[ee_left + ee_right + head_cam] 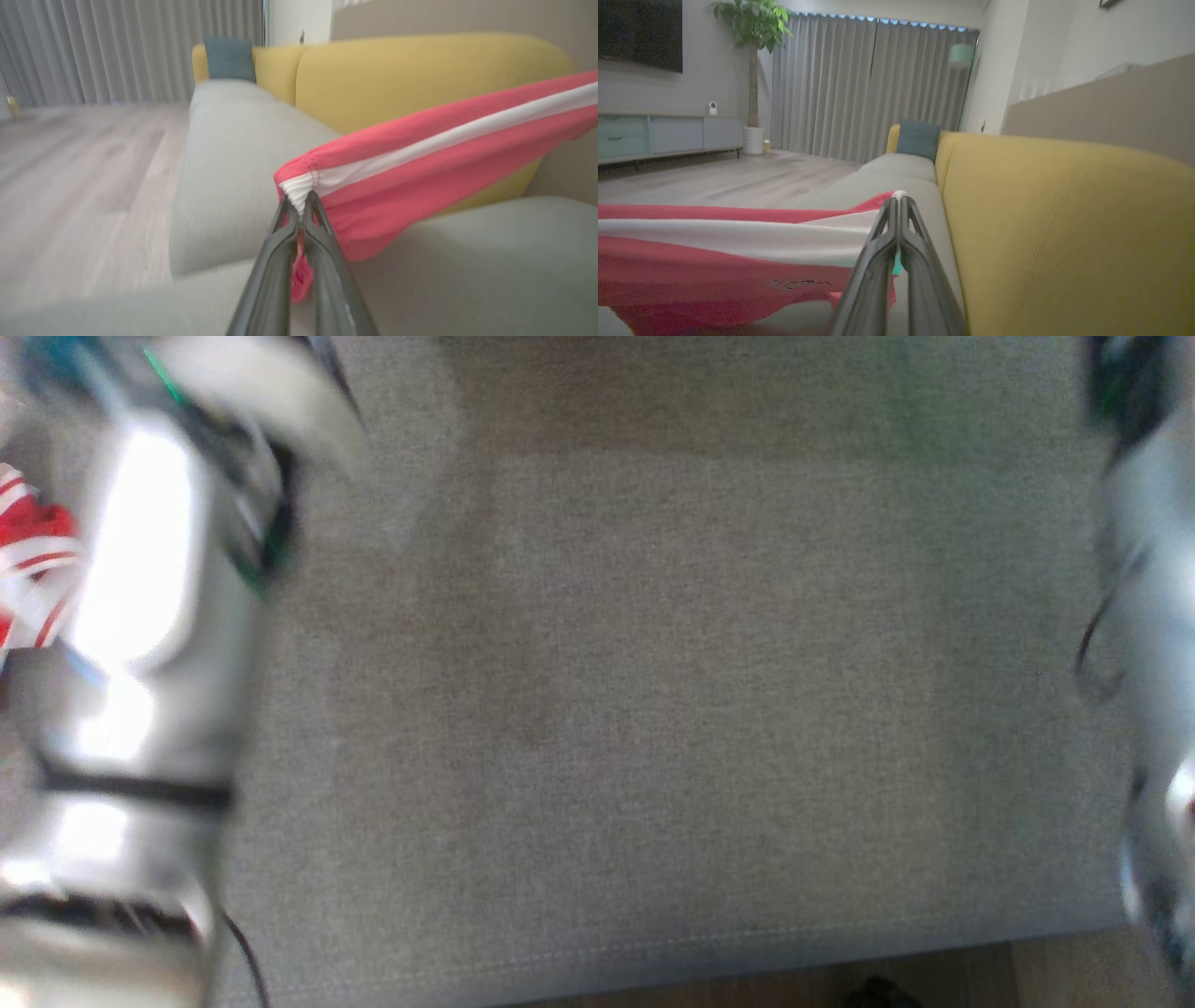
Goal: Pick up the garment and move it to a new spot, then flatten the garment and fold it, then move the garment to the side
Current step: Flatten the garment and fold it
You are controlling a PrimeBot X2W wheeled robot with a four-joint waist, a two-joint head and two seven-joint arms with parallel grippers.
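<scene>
The garment [420,158] is red with a white stripe and hangs stretched above the grey sofa seat [233,154]. My left gripper [299,205] is shut on its gathered white corner. In the right wrist view the garment [714,261] runs off to the left, and my right gripper [899,200] is shut on its white edge. The head view is blurred. It shows a scrap of another garment [33,551] at the left edge behind my pale left forearm [140,616], with my right forearm [1148,616] at the right edge.
A yellow backrest [1064,233] runs along the seat, with a teal cushion [917,140] at its far end. Wooden floor [70,186], grey curtains [859,88], a low cabinet [668,135] and a potted plant [752,28] lie beyond. The seat's front edge [653,952] is near.
</scene>
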